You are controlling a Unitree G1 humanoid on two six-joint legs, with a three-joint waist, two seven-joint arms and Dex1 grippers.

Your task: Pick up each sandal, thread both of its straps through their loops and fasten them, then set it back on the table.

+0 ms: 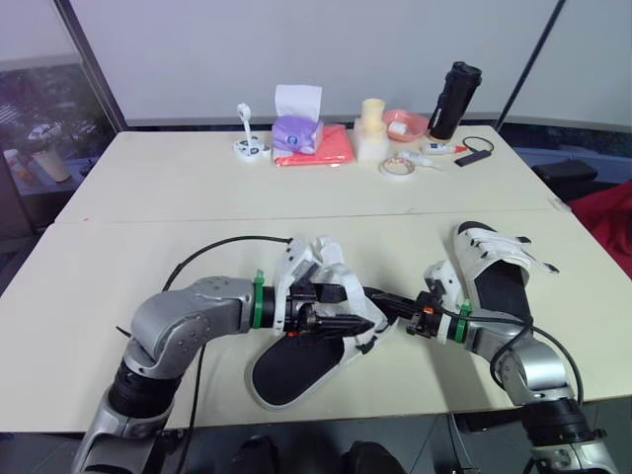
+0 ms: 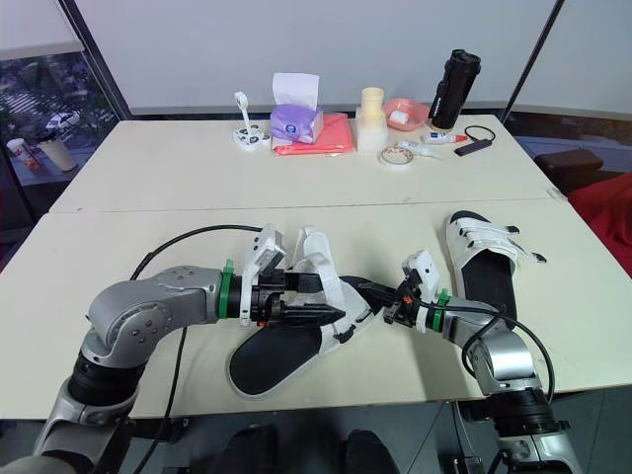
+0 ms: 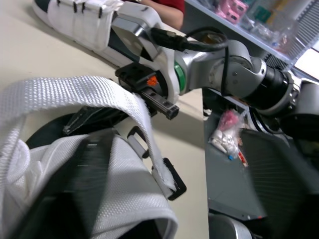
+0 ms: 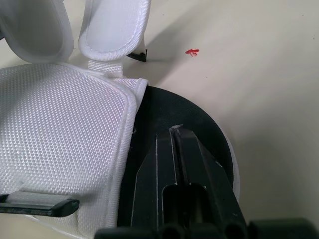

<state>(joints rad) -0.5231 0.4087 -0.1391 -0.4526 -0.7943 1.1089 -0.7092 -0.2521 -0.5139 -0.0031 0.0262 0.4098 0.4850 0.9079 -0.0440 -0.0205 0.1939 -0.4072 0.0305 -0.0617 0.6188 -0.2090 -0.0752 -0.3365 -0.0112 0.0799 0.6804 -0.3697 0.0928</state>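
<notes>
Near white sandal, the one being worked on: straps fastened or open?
Open. On the white black-soled sandal, both padded strap flaps stand upright instead of lying across the foot bed.

Near sandal [image 2: 281, 351] at table [image 2: 148, 227] front centre; second sandal [image 2: 484, 259] right of it; flask [image 2: 455, 89] far behind.

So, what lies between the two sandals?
The right tool and its wrist, tip on the near sandal, far sandal beside the wrist. Both eye views show this.
</notes>
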